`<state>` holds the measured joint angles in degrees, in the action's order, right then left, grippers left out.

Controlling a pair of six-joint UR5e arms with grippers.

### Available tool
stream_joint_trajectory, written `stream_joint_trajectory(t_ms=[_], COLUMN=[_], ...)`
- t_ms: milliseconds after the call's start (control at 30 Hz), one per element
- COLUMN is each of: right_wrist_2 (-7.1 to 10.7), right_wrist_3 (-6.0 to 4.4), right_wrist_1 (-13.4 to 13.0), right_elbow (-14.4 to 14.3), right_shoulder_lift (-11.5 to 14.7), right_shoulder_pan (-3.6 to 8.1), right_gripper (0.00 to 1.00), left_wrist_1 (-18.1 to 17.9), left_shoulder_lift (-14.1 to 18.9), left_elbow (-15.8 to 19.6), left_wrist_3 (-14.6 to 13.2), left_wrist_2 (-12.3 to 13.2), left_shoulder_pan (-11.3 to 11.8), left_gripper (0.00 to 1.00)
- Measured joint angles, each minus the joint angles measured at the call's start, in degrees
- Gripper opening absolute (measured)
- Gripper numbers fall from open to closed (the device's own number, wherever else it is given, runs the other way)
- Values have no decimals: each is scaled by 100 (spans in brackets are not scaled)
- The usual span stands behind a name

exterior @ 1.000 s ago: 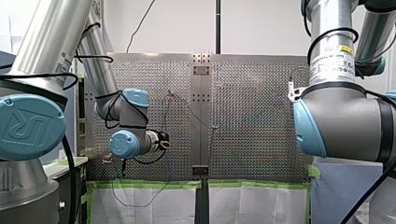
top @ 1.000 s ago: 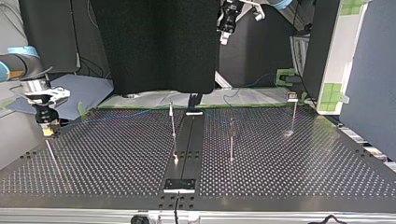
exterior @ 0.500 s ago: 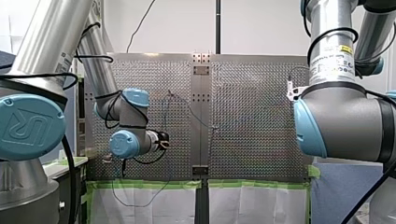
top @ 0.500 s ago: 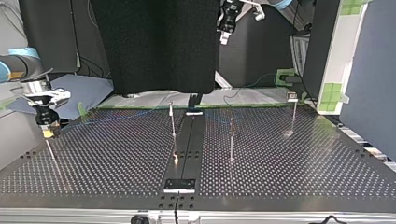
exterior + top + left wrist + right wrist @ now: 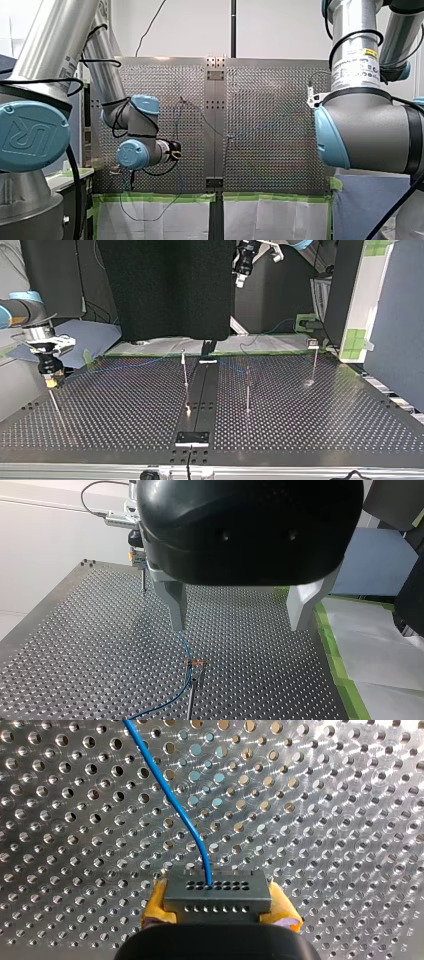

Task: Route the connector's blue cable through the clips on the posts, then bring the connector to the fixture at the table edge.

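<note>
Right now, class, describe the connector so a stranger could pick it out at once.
Start at the perforated table and go to its edge at the top view's left, where my right gripper hangs. Between its yellow pads sits the connector, a small grey block with rows of holes. Alone here, it has the blue cable running out of it.
</note>
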<state>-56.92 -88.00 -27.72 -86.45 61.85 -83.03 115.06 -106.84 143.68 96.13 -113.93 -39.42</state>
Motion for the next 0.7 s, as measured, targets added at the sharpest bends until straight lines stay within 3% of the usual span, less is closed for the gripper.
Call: stream_joint_trajectory(t_ms=[467, 700], right_wrist_2=[-160, -165], right_wrist_3=[-143, -166], right_wrist_1=[9, -16], right_elbow=[-4, 4], right_shoulder_lift=[-21, -21], right_shoulder_pan=[-12, -52], right_gripper=[0, 0], left_wrist_1=[-6, -1], left_shoulder_lift=[-4, -3], left_elbow=[0, 0], left_wrist_3=[-1, -1], left_wrist_2=[0, -2], left_shoulder_pan=[-2, 1], left_gripper=[100, 100])
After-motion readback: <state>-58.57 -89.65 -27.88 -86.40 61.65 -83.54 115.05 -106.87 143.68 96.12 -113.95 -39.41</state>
